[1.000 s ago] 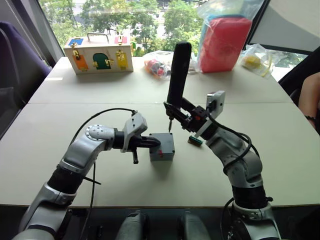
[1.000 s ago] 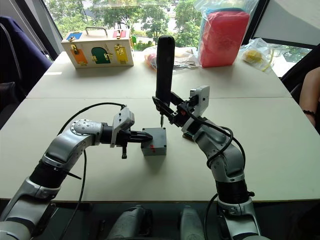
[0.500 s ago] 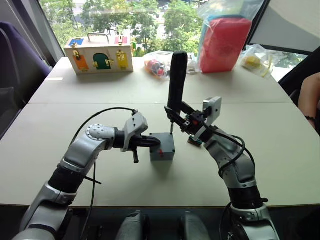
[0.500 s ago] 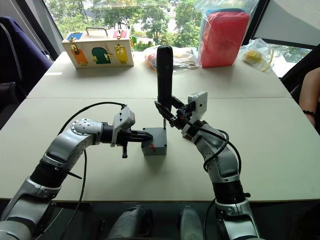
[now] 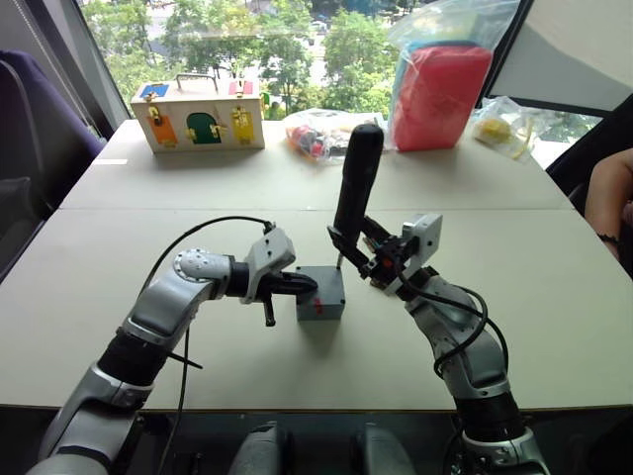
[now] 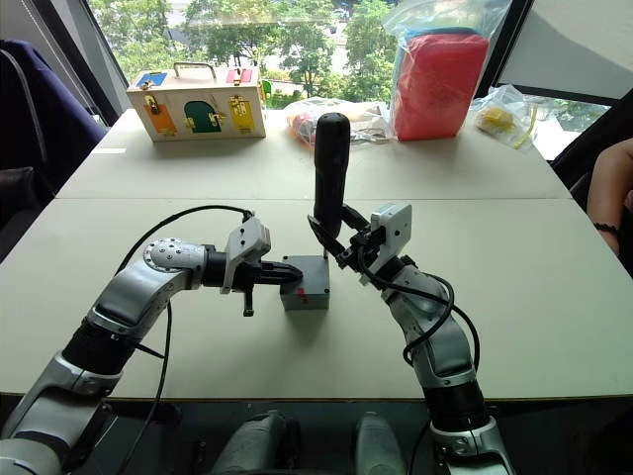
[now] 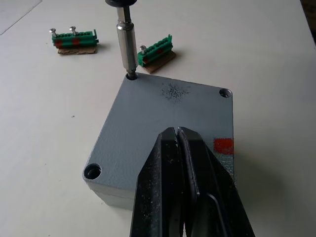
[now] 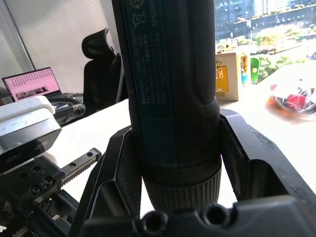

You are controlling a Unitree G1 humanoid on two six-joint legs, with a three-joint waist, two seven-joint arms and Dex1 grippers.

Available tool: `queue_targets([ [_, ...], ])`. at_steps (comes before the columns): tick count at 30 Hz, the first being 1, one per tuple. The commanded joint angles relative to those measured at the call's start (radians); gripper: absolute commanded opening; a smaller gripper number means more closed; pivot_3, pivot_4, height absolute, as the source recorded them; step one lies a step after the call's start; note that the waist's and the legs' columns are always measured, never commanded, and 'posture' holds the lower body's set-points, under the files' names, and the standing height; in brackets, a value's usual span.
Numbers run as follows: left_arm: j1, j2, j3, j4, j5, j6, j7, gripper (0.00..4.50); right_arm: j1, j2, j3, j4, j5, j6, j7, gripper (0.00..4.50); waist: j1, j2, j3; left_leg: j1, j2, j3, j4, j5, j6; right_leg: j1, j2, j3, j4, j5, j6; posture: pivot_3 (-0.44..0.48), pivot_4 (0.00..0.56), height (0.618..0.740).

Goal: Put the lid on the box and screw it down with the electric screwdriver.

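The grey box [image 5: 320, 305] sits mid-table with the lid [image 7: 163, 111] lying flush on it, a red mark [image 7: 223, 145] on one side. My left gripper [image 5: 308, 286] is shut, its black fingers [image 7: 170, 163] resting together on the lid's top. The black electric screwdriver [image 5: 354, 183] stands nearly upright, with my right gripper [image 5: 358, 249] shut on its lower body [image 8: 168, 98]. Its metal bit [image 7: 127, 42] points down into the screw hole at the lid's far corner.
Two green terminal blocks [image 7: 75, 39] [image 7: 156, 50] lie just to the right of the box. At the back stand a wooden box with coloured doors [image 5: 198, 116], a bag of small items [image 5: 312, 129], a red bagged pack [image 5: 440, 84] and a yellow bagged item [image 5: 499, 121]. A person's arm [image 5: 605, 198] is at the right edge.
My right arm has lowered the screwdriver, bringing its bit down into the lid's far corner hole. My left gripper has stayed on the lid.
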Motion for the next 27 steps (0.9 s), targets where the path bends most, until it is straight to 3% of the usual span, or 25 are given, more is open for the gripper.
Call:
queue_targets([
  [1,0.01,0.001,-0.023,0.016,0.021,0.006,-0.005,0.0,0.044,0.0,0.039,0.049,-0.043,0.037,-0.014,1.85,0.0,0.0,-0.003,0.0,0.0,0.0,0.0,0.0,0.0,0.0,0.0,0.0,0.0,0.0,0.0,0.0,0.15,0.74],
  [17,0.004,-0.013,-0.029,0.023,0.027,0.002,-0.001,0.0,0.024,0.0,0.037,0.04,-0.047,0.037,-0.018,1.85,0.0,-0.001,-0.007,0.0,0.0,0.0,-0.002,-0.001,-0.001,-0.001,-0.003,0.0,0.0,-0.001,-0.002,0.0,0.15,0.74],
  [23,-0.004,-0.024,-0.036,0.042,0.04,-0.012,-0.002,0.0,-0.004,0.009,0.001,-0.026,-0.013,0.048,-0.038,1.85,0.0,-0.001,-0.007,-0.001,0.0,0.0,-0.003,-0.001,-0.001,-0.002,-0.004,0.0,-0.001,-0.002,-0.004,0.0,0.15,0.74],
  [27,-0.01,-0.025,-0.043,0.053,0.046,-0.019,-0.015,0.0,-0.107,-0.02,-0.081,-0.158,0.078,0.136,-0.057,1.85,0.0,0.0,-0.006,-0.004,-0.001,0.0,-0.003,-0.001,-0.001,-0.005,-0.005,0.0,0.0,-0.002,-0.004,0.0,0.15,0.74],
])
